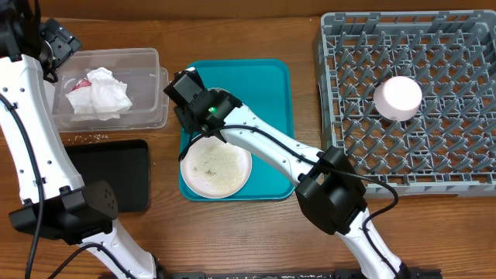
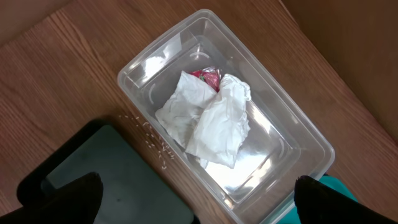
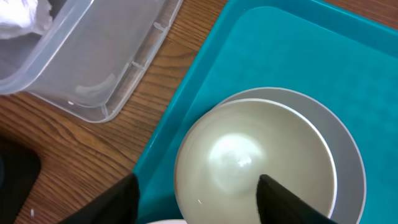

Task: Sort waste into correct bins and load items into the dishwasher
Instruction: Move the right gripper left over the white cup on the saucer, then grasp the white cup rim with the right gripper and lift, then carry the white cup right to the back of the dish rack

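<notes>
**A:** Status on the sort and load?

**B:** Waste first. Napkins (image 1: 105, 93) and the red wrapper (image 2: 208, 76) are in the clear tub (image 1: 147, 70), just off the left edge of the teal tray (image 1: 263, 93). Loose rice grains (image 2: 154, 140) lie on the worktop (image 1: 306, 31) further left of the teal tray, between the tub and the black tray (image 1: 124, 167). The black tray looks bare.

**A:** Dishes?

**B:** One is loaded. The pinkish-white bowl (image 1: 398, 97) sits upside down in the dish rack (image 1: 457, 139), well right of the teal tray. The plate (image 1: 221, 167) is on the teal tray's near end with rice residue on it. In the tray's far left part is a pale grey bowl (image 3: 345, 168) with a white vessel (image 3: 255, 162) nested inside. I can't tell if that's a cup or a bowl.

**A:** Tools?

**B:** The right tool (image 3: 198, 196) is over the nested pair on the teal tray. Its jaws are partway apart and straddle the vessel's near rim, with a gap showing on one side. No confirmed hold on anything. The left tool (image 2: 199, 186) hangs over the tub, left of the teal tray, jaws fully spread and empty.

**A:** Progress estimate?

**B:** My read is under halfway. Left to do: bin the rice, clear the plate, and load the plate and the nested pair.
</notes>
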Controlling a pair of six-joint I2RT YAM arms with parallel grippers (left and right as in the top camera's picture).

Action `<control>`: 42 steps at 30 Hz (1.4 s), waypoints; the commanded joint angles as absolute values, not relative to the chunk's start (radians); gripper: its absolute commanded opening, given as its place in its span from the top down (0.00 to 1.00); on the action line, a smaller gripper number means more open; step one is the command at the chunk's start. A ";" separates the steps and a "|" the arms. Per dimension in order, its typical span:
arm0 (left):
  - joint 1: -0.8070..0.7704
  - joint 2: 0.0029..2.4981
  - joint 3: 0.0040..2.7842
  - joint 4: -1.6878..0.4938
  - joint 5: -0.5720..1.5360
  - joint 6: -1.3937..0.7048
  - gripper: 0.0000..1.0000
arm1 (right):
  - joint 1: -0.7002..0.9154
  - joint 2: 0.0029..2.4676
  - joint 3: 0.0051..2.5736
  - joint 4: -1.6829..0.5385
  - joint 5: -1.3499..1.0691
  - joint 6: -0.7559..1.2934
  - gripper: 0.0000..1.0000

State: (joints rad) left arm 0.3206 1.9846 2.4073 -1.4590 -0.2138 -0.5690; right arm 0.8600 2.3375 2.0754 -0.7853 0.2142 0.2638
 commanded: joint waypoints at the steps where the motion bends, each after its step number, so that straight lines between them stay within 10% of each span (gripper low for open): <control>1: 0.314 1.991 2.406 -1.459 -0.216 -0.557 0.00 | 0.864 2.384 2.082 -0.789 0.216 0.258 0.45; 13: 0.314 1.991 2.406 -1.459 -0.216 -0.557 0.00 | 0.864 2.383 2.109 -0.803 0.217 0.258 0.64; 22: 0.314 1.991 2.406 -1.459 -0.216 -0.557 0.00 | 0.857 2.377 2.185 -0.852 0.225 0.266 0.96; 42: 0.314 1.991 2.406 -1.459 -0.216 -0.557 0.00 | 0.560 2.330 2.763 -1.401 0.174 0.266 0.96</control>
State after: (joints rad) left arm 0.3206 1.9846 2.4073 -1.4593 -0.2138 -0.5690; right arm 0.6510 2.3806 2.6591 -1.3579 0.2043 0.2626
